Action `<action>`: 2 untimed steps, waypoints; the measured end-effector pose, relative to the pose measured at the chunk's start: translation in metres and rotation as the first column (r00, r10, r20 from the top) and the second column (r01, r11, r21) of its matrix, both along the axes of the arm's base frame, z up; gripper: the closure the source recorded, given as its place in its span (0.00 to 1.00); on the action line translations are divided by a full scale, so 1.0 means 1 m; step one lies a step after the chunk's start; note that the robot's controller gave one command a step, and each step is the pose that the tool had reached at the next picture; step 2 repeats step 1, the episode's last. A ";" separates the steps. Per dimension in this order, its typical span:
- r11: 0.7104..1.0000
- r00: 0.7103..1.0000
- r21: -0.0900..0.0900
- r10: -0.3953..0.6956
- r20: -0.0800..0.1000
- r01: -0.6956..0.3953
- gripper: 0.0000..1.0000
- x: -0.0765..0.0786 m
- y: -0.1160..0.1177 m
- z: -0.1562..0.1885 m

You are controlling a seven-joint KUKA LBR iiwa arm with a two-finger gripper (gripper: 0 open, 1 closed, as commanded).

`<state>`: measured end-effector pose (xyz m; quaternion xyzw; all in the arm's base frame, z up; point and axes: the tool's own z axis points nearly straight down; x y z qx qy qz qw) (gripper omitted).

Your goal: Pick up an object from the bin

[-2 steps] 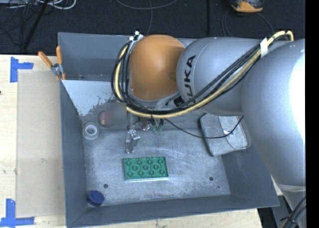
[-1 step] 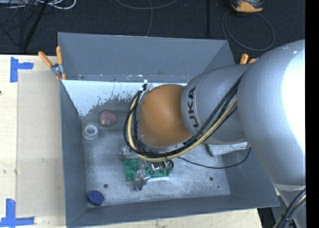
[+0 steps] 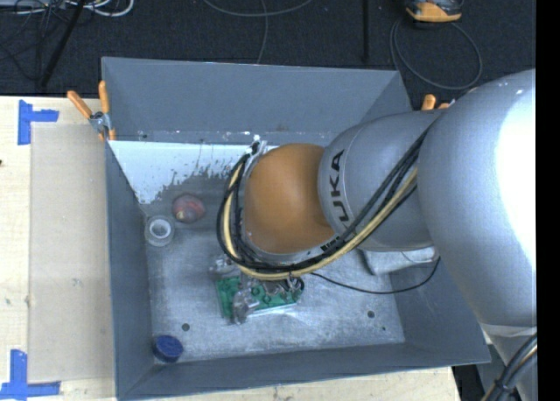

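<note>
Four small things lie loose on the floor of the bin (image 3: 131, 303); a fifth, a white piece (image 3: 398, 259), sits partly under the arm at the right.

Item of concern: a green board (image 3: 282, 297), flat on the floor near the centre, toward the near wall. The gripper (image 3: 255, 291) stands directly over it, low, at or very near contact. The wrist's orange cover (image 3: 280, 198) hides most of the gripper from above. Whether the gripper is parted or closed cannot be told, and no grasp can be confirmed (nothing is seen to be held).

Governing relation: the board lies straight below the gripper, not off to a side, with green showing both left and right of it. Its long axis runs roughly left to right across the bin, the right end slightly toward the far wall. Judgement: any closing should be across the short width, followed by a straight lift. No sideways travel appears needed.

Other items stand well apart: a clear ring (image 3: 159, 231) and a reddish ball (image 3: 187, 208) at the upper left, and a blue cap (image 3: 166, 348) in the near-left corner. None obstructs. Risk, as judged: a thin flat board may slip or tip out.
</note>
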<state>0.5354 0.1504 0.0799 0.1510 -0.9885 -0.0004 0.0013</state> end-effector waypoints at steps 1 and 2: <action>0.981 0.981 0.000 0.195 0.011 -0.195 1.00 -0.009 -0.002 0.175; 0.981 0.981 0.000 0.195 0.011 -0.195 1.00 -0.009 -0.002 0.175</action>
